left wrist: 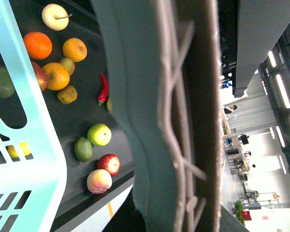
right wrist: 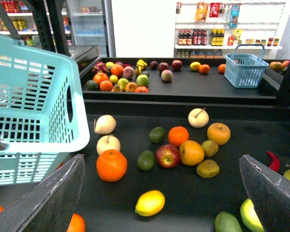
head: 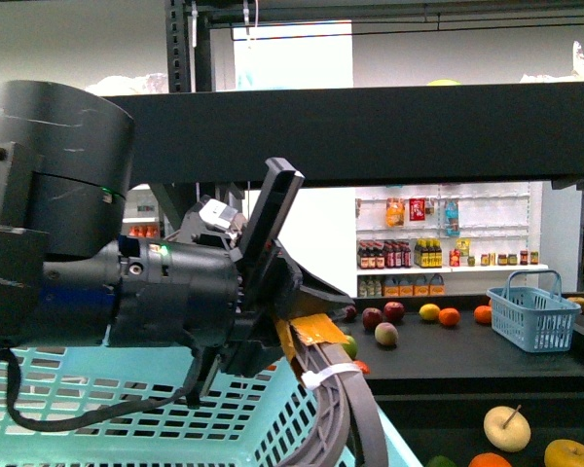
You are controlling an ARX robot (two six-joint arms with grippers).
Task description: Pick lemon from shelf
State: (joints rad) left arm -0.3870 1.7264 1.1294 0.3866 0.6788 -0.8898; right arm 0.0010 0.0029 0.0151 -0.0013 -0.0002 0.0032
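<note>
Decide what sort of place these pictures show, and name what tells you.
Probably a grocery shop or mock one: loose fruit, including a yellow lemon, on a wide black metal shelf; white wall shelves of bottles; a small blue plastic basket.

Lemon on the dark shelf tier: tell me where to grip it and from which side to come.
Grip the lemon across its narrow middle, probably coming down from above. It lies on its side with bare shelf all around it, so the right fingers can close on its long flanks clear of the orange.
</note>
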